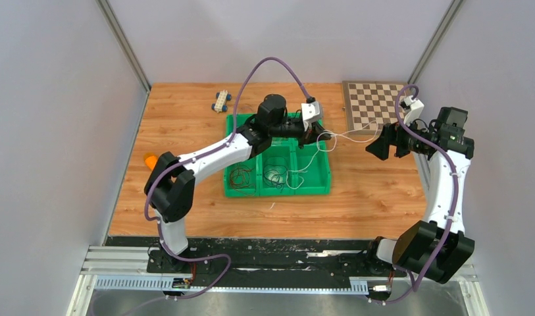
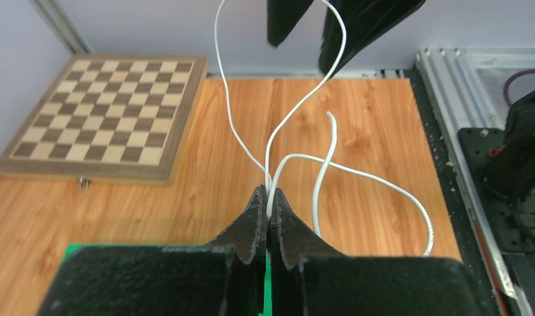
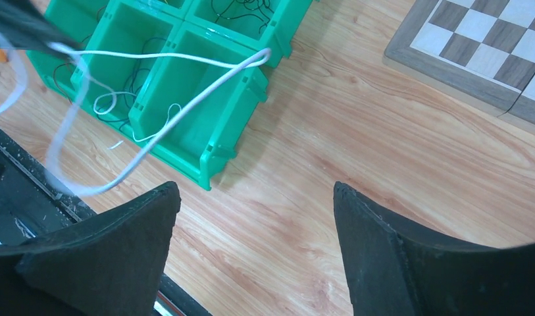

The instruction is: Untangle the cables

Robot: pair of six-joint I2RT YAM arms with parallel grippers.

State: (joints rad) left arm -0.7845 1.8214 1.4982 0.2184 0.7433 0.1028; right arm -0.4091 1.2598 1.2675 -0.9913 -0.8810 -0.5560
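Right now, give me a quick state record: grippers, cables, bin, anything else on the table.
left gripper: shut on the white cable, over the far right of the green bin
right gripper: open, facing the left one, gripping nothing
white cable: lifted, loops reaching toward the right gripper, one part trailing down into the bin
green bin: mid-table, thin dark cables loose in its front compartments
other: chessboard far right, toy car far side, orange object at left edge
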